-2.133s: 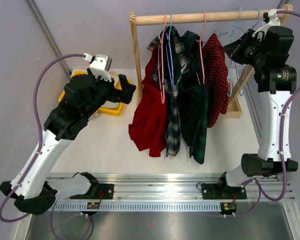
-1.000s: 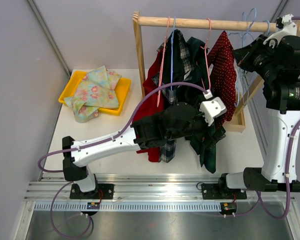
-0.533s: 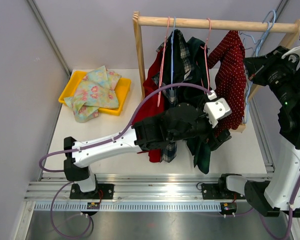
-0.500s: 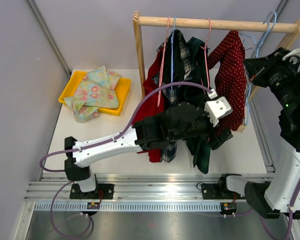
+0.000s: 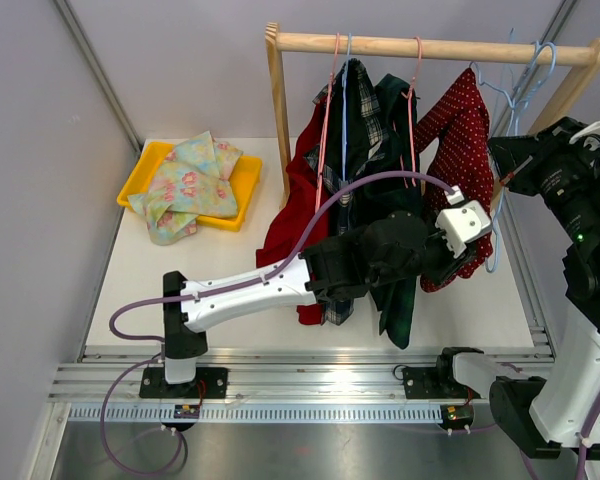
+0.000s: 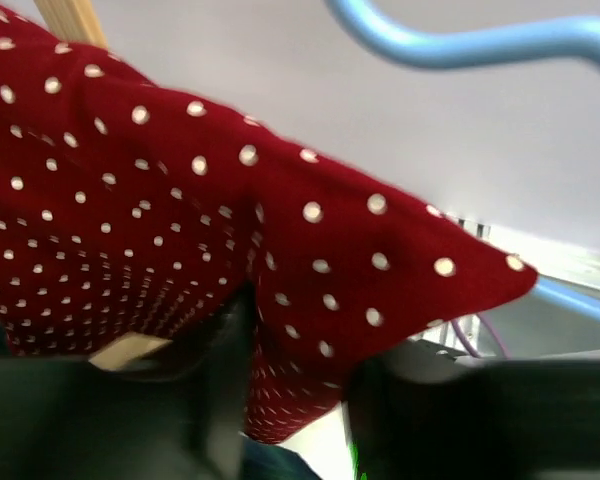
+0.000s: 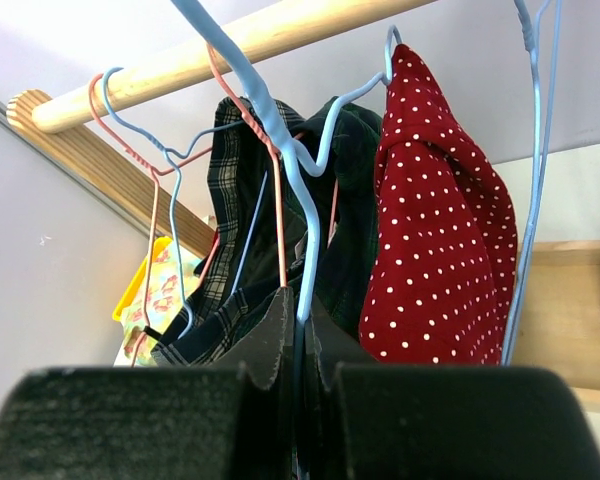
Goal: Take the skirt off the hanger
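At the left end of the white table (image 5: 180, 270), a yellow plastic tray (image 5: 152, 157) holds a crumpled floral cloth (image 5: 185, 185). Right of it stands a wooden clothes rack (image 5: 380, 45). On its rail, pink and blue wire hangers (image 5: 330, 100) carry a plain red garment (image 5: 295, 215), a plaid shirt (image 5: 355, 110) and a dark green garment (image 5: 398, 300), packed side by side. The left arm reaches across in front of these. Its left pincer (image 6: 295, 410) is narrowed on the lower hem of the red white-dotted skirt (image 5: 465, 135), with the fabric running down between its two dark fingers (image 6: 220, 400). The skirt hangs at the right of the row, one upper corner caught on an arm of the blue wire hanger (image 7: 280, 120). I cannot tell whether the hanger's hook rests on the rail. Furthest right, the right pincer (image 7: 298, 345) is clamped on the blue wire below the hanger's neck
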